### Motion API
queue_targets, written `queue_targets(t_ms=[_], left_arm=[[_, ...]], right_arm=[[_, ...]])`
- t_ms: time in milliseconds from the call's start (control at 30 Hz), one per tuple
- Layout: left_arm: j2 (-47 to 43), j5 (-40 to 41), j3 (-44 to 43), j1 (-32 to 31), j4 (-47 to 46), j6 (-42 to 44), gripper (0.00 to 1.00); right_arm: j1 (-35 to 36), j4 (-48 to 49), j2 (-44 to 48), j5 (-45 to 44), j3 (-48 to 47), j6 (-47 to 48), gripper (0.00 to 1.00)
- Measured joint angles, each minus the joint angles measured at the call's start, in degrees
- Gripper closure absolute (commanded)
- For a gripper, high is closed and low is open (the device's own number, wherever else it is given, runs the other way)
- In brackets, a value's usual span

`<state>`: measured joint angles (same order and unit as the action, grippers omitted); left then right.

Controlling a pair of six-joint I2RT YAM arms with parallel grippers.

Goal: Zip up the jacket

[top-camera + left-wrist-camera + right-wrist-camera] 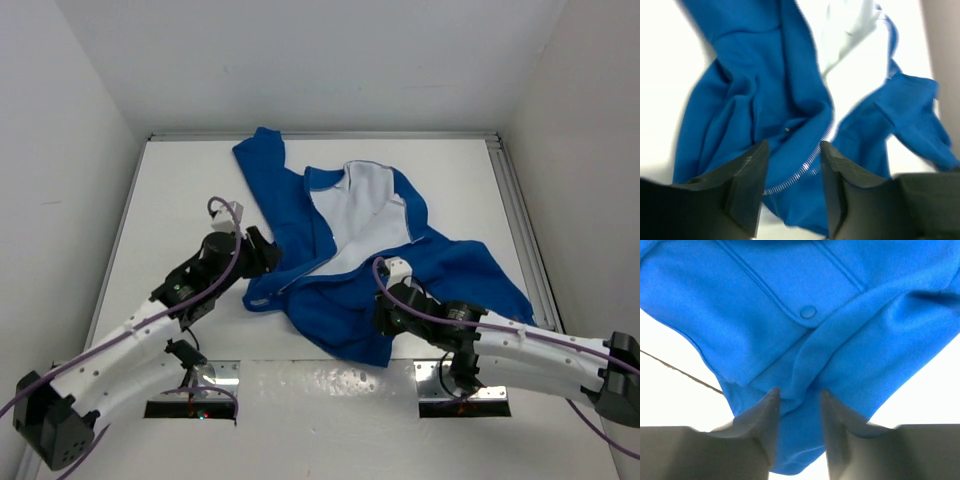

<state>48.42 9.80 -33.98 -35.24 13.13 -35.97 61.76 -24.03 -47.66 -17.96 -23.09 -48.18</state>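
The royal-blue jacket lies crumpled and open in the middle of the table, its white lining facing up. My left gripper is at the jacket's left edge. In the left wrist view it is open and empty, and the silver zipper teeth run across the blue fabric just beyond the gap. My right gripper is over the jacket's near part. In the right wrist view it is slightly open and empty above a fold of the jacket near its hem. A blue snap button shows beyond.
The white table is walled on three sides, with a metal rail along its right edge. One sleeve reaches toward the back left. A thin dark line crosses the table left of the right gripper's fingers.
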Motion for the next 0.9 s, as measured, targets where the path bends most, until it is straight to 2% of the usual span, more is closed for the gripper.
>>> queue_targets(t_ms=[33, 67, 100, 133, 233, 367, 533, 633, 667, 767, 900], left_arm=[[-2.0, -0.4, 0.3, 0.0, 1.2, -0.6, 0.68], [-4.1, -1.2, 0.5, 0.0, 2.1, -1.3, 0.72], [-5.8, -2.1, 0.7, 0.0, 2.2, -1.8, 0.77], [-7.4, -3.2, 1.0, 0.0, 2.1, -2.5, 0.87], [-10.3, -6.7, 3.0, -0.4, 1.4, -4.9, 1.0], [-15.3, -6.5, 10.8, -1.1, 2.7, -8.8, 1.0], [-22.3, -3.0, 21.2, -1.1, 8.0, -14.4, 1.0], [-25.0, -2.0, 26.1, -1.1, 9.2, -16.9, 0.86], [-25.4, -1.8, 27.3, -1.1, 8.7, -17.4, 0.76], [-24.6, -1.6, 29.6, -1.1, 5.1, -18.4, 0.69], [-18.9, -2.1, 30.7, -1.1, -4.3, -18.4, 0.68]], right_arm=[[0.0, 0.2, 0.0, -0.2, -0.3, 0.9, 0.94], [0.0, 0.5, 0.0, -0.1, -0.4, 1.4, 0.99], [0.0, 1.0, 0.0, 0.0, -0.4, 1.7, 1.0], [0.0, 1.4, 0.0, 0.0, -0.4, 1.9, 1.0], [0.0, 2.9, 0.0, 0.2, -0.4, 3.0, 1.0], [0.0, 5.8, -2.4, 2.1, -2.0, 4.9, 1.0], [0.0, 13.7, -12.3, 6.5, -8.8, 8.0, 1.0], [0.0, 17.0, -15.8, 8.6, -11.2, 9.0, 1.0], [0.0, 17.9, -16.3, 9.4, -11.5, 9.3, 1.0], [0.0, 19.1, -16.6, 10.8, -11.8, 9.6, 1.0], [0.0, 19.6, -16.5, 12.1, -11.7, 9.6, 1.0]])
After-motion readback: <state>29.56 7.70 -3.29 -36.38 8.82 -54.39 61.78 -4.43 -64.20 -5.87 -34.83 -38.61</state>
